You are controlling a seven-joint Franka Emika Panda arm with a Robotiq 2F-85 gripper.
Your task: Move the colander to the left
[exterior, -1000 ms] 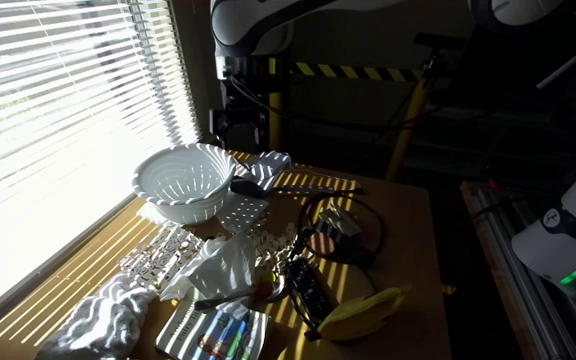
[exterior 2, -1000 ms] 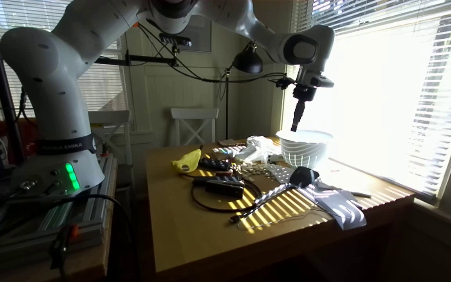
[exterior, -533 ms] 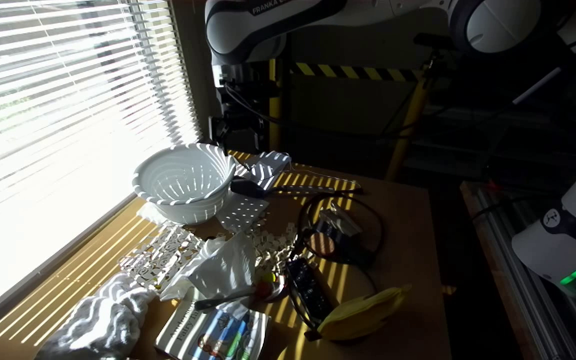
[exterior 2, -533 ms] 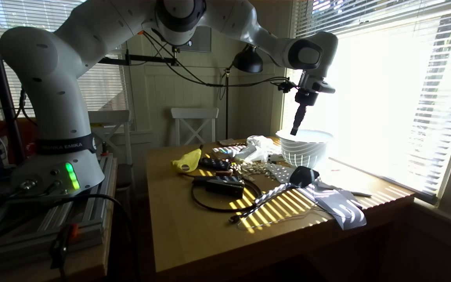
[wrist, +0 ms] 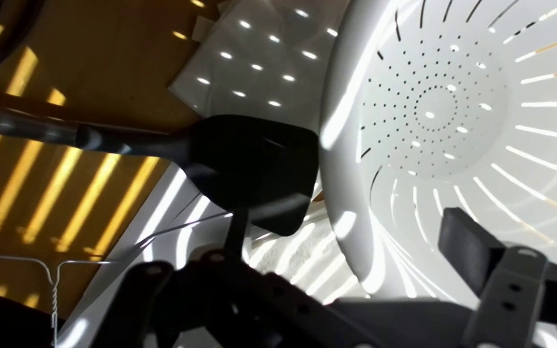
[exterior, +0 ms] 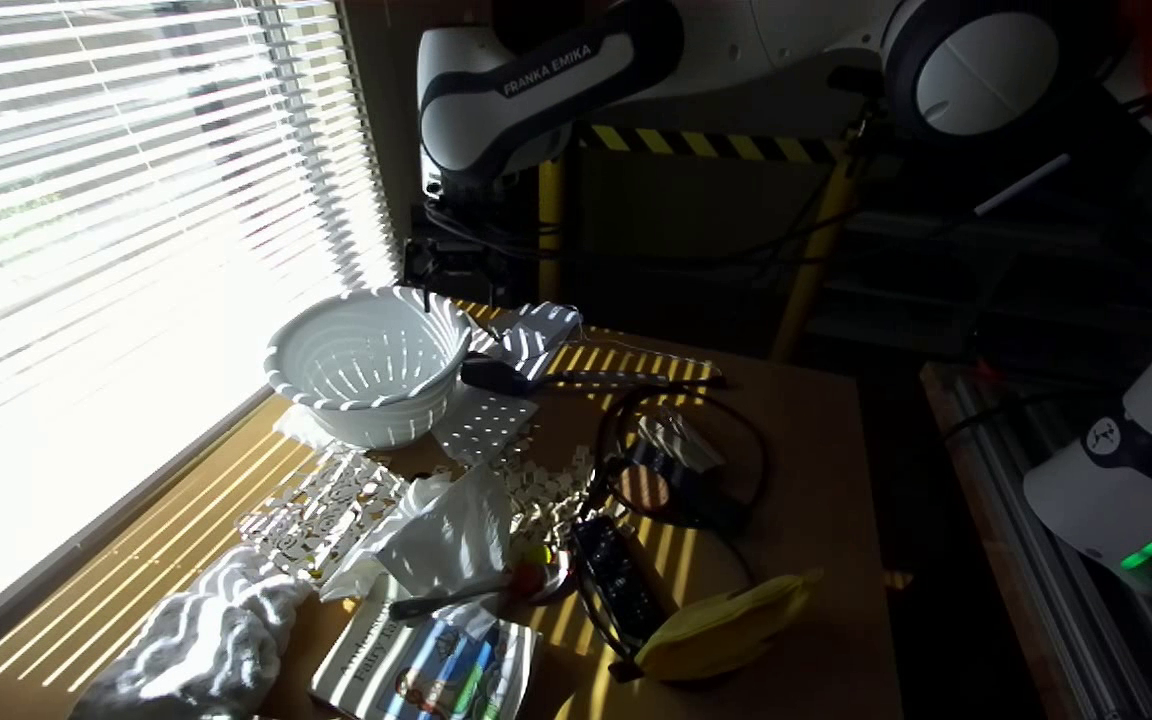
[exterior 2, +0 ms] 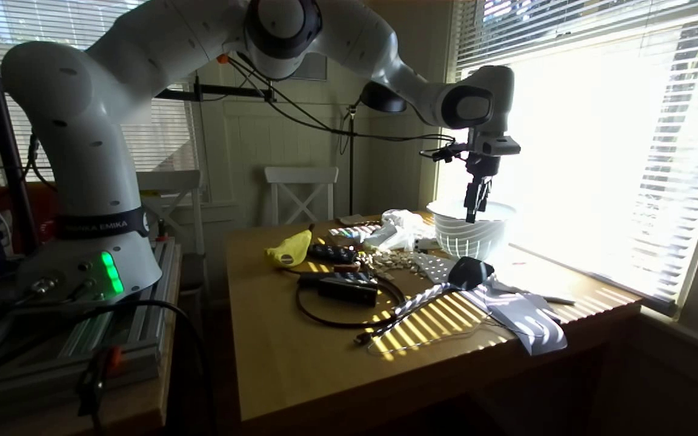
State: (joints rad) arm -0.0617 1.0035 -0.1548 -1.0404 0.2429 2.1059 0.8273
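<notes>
The colander (exterior: 371, 370) is a large white round bowl with slots and a wide rim. It stands upright on the table by the window, and it also shows in an exterior view (exterior 2: 467, 239) and in the wrist view (wrist: 433, 111). My gripper (exterior: 463, 288) is open and points down above the colander's rim; it also shows in an exterior view (exterior 2: 475, 215). In the wrist view the gripper (wrist: 348, 227) has one finger over the inside of the bowl and the other outside, with the rim between them. Contact with the rim cannot be told.
A black spatula (wrist: 259, 169) lies right beside the rim, over papers (exterior 2: 531, 327). A white sheet (wrist: 259, 63) lies beside the colander. Cables (exterior 2: 349, 324), a plastic bag (exterior: 456, 530), a book (exterior: 416, 665), a cloth (exterior: 201, 640) and a yellow banana (exterior: 721, 635) crowd the table. Window blinds (exterior: 156, 150) border it.
My gripper has come down toward the colander's rim and turned somewhat, so both fingers now show apart in an exterior view. The colander and the other objects have not moved.
</notes>
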